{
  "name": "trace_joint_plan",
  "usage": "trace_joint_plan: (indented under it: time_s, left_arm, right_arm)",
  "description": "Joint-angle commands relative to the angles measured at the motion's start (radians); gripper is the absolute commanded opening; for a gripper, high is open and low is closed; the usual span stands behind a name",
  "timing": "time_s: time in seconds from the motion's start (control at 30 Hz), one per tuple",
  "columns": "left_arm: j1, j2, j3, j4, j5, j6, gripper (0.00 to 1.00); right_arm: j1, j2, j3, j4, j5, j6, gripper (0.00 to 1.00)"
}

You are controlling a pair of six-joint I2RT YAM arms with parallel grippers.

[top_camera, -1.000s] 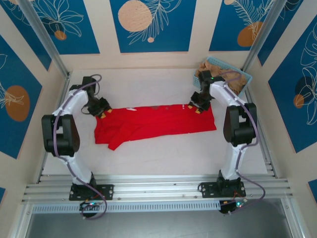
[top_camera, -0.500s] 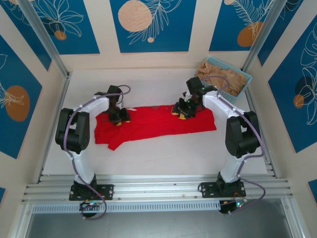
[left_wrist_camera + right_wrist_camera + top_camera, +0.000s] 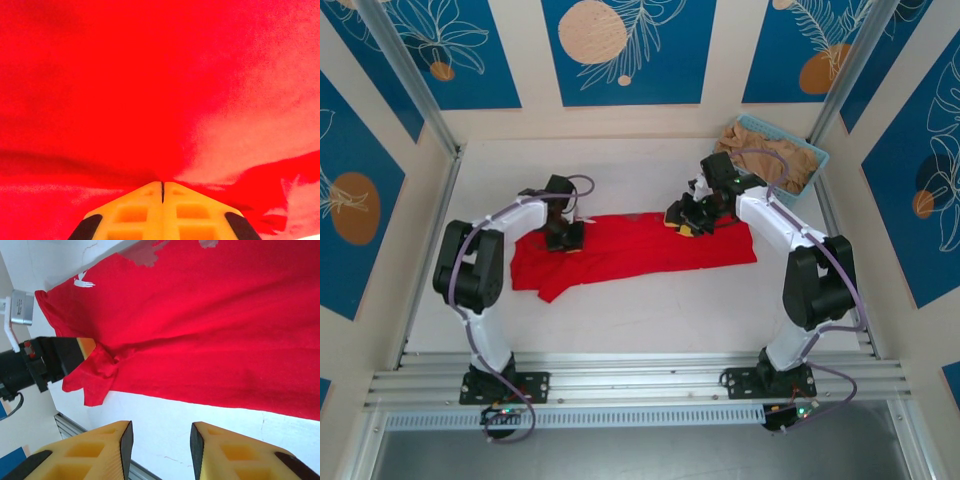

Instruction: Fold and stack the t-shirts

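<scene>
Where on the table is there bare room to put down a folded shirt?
The widest bare strip of table lies between the red t-shirt and the near rail. Another runs behind the shirt, up to the back wall, left of the basket. Crowded: the middle, with the shirt, left gripper and right gripper.

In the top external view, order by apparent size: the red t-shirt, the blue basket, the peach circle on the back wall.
1. red t-shirt
2. blue basket, partly behind the right arm
3. peach circle, not much smaller than the basket
</scene>
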Motion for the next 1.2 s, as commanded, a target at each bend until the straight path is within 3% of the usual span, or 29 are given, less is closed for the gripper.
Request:
trace_joint_plan:
  time_s: [0.0,0.33,0.7,0.93,1.07,1.17]
  left_arm:
    - [-0.015,-0.081,-0.049,-0.038,0.016,-0.052,0.00]
    - [-0.097,-0.123,-0.125,-0.041,0.155,-0.199,0.00]
    - [-0.187,-0.079,-0.139,-0.078,0.200,-0.301,0.00]
    - [-0.183,-0.074,-0.067,-0.240,0.157,-0.248,0.17]
    - [-0.142,-0.132,-0.026,-0.224,0.158,-0.273,0.35]
    - [-0.095,-0.145,0.006,-0.174,0.194,-0.304,0.36]
  right_arm:
    - [-0.004,-0.010,-0.008,-0.011,-0.015,0.011,0.37]
    - [-0.012,0.017,-0.002,-0.026,-0.033,0.007,0.37]
    - [-0.015,0.056,-0.020,-0.035,-0.055,0.018,0.37]
    - [-0.017,0.082,-0.025,-0.038,-0.039,0.048,0.36]
    - [-0.017,0.091,-0.009,-0.045,-0.029,0.051,0.36]
    - [-0.012,0.094,-0.005,-0.041,-0.020,0.052,0.36]
